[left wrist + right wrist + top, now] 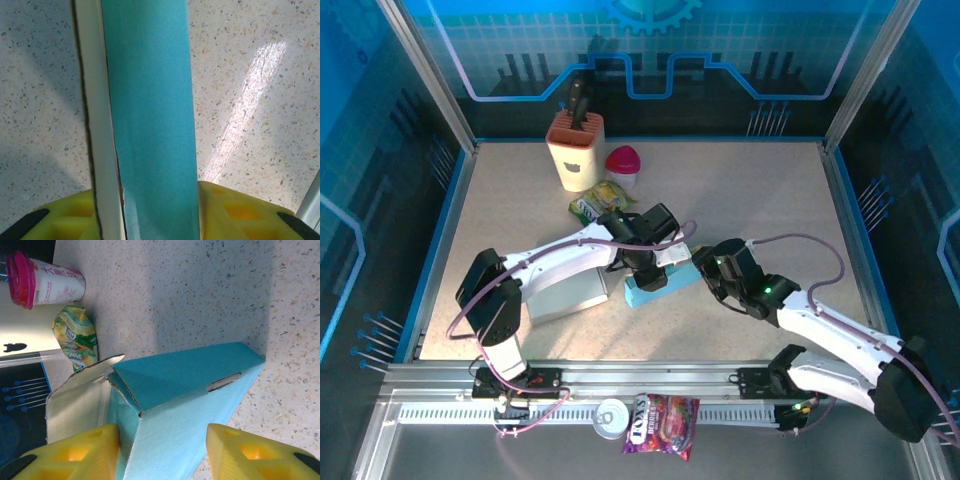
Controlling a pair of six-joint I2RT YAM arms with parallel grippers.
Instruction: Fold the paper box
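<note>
The paper box (655, 292) is blue-teal card with a pale inside and lies part-folded at the table's middle. In the left wrist view its teal panel (150, 115) and pale flap (95, 100) run upright between the yellow fingers (235, 210), touching both. My left gripper (650, 268) is shut on it (147, 200). In the right wrist view the box (180, 390) points away, with a slot in its fold and a pale flap (75, 400) standing open at the left. My right gripper (703, 268) straddles the near end (162, 432), open, with a narrow gap at its right finger (250, 452).
A knife block (575, 150), a pink-lidded cup (623, 163) and a green snack packet (598, 200) stand behind the box. A grey block (570, 295) lies under the left arm. A can (611, 418) and a sweet bag (660, 423) rest on the front rail.
</note>
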